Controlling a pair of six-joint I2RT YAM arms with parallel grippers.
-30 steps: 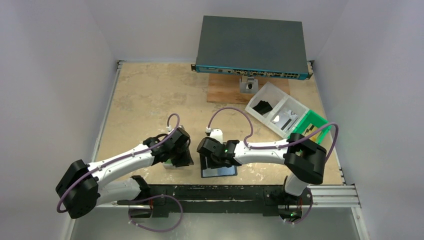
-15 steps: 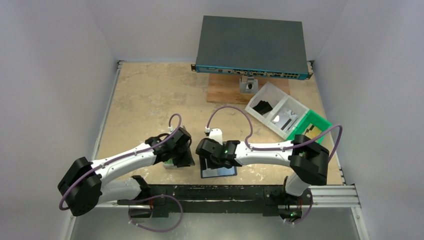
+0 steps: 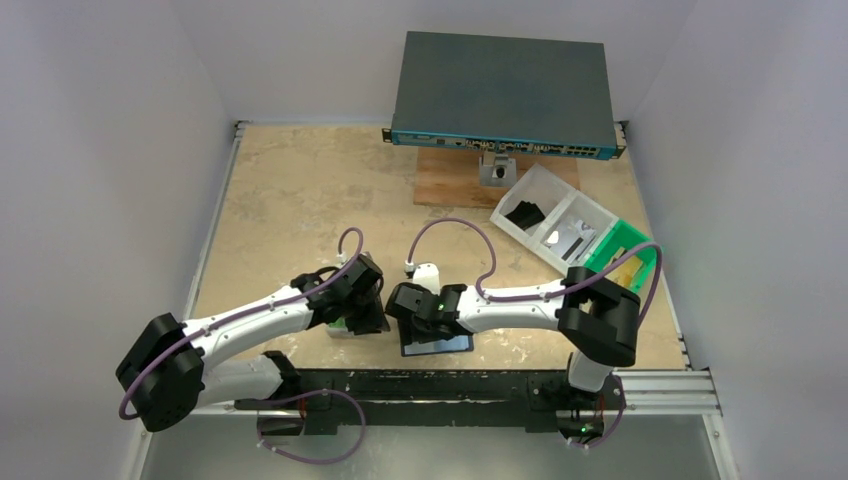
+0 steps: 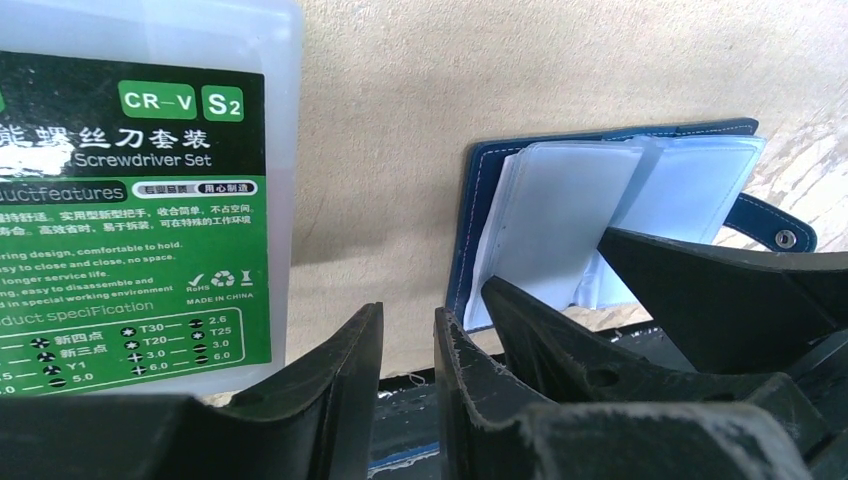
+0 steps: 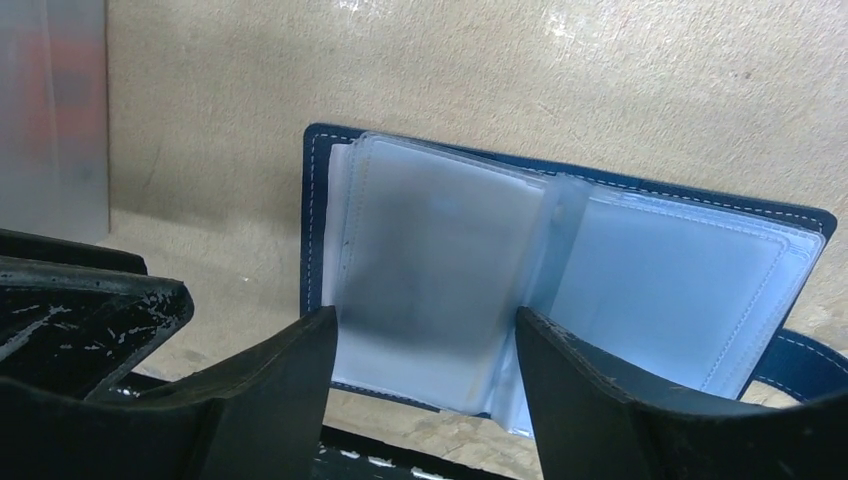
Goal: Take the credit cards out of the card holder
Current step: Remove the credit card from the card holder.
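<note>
The card holder (image 5: pixel 570 250) lies open on the table, a navy cover with frosted light-blue sleeves and its snap tab (image 4: pixel 775 228) at the right. In the top view it lies under the right wrist, near the table's front edge (image 3: pixel 440 344). My right gripper (image 5: pixel 425 320) is open low over it, its fingers on either side of the left stack of sleeves. The credit cards are hidden; only a grey patch shows through the front sleeve. My left gripper (image 4: pixel 408 315) hovers just left of the holder (image 4: pixel 600 195), jaws a narrow gap apart with nothing between them.
A translucent white screwdriver-set case with a green label (image 4: pixel 130 200) lies left of the holder, under the left wrist (image 3: pixel 343 327). At the back stand a network switch (image 3: pixel 503 95) and a wooden board (image 3: pixel 450 180). A clear bin (image 3: pixel 555 225) and a green bin (image 3: pixel 625 262) sit at the right.
My right gripper has shifted slightly left over the card holder and its jaws have narrowed a little. The left arm has hardly moved.
</note>
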